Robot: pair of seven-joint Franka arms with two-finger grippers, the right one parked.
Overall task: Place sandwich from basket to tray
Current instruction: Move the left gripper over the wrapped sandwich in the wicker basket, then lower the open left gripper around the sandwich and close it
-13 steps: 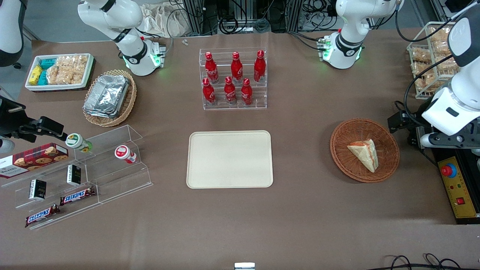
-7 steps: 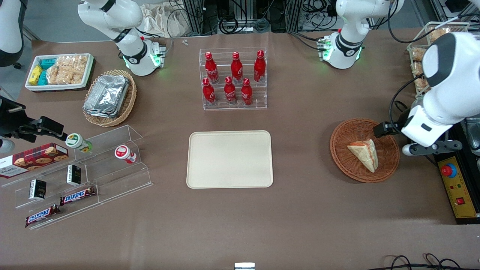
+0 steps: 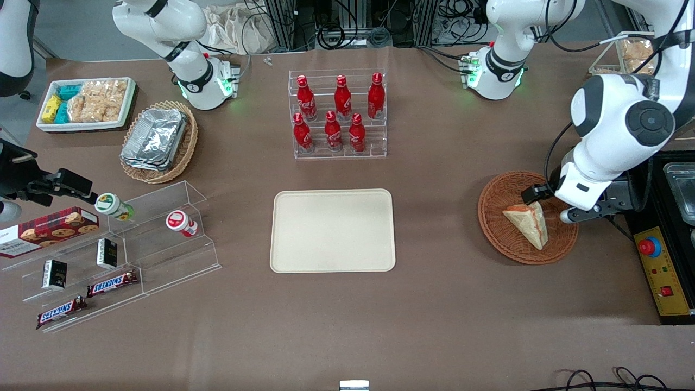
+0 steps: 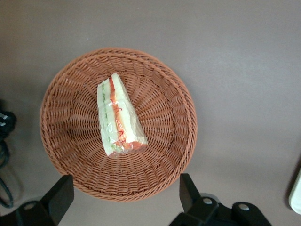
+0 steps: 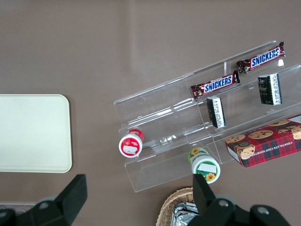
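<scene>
1. sandwich (image 4: pixel 118 117) lies in the basket (image 4: pixel 160 155), about at its centre, flat on the weave; red and green filling edge shows through the clear wrap.
2. basket sits on the brown table (image 3: pixel 434 304), toward the working arm's end.
3. gripper (image 4: pixel 123 197) hangs above the basket, jaws spread wide with nothing between them; both fingers (image 4: pixel 60 195) are apart from the sandwich, and the gap between them is wider than the sandwich.
4. in the front view the gripper (image 3: pixel 548 203) is over the basket (image 3: pixel 505 239) at the rim toward the working arm's end, just beside the sandwich (image 3: pixel 528 222).
5. tray (image 3: pixel 332 231) lies mid-table, well apart from the basket, nothing on it.
6. bottle rack (image 3: pixel 337 114) stands farther from the front camera than the tray.
</scene>
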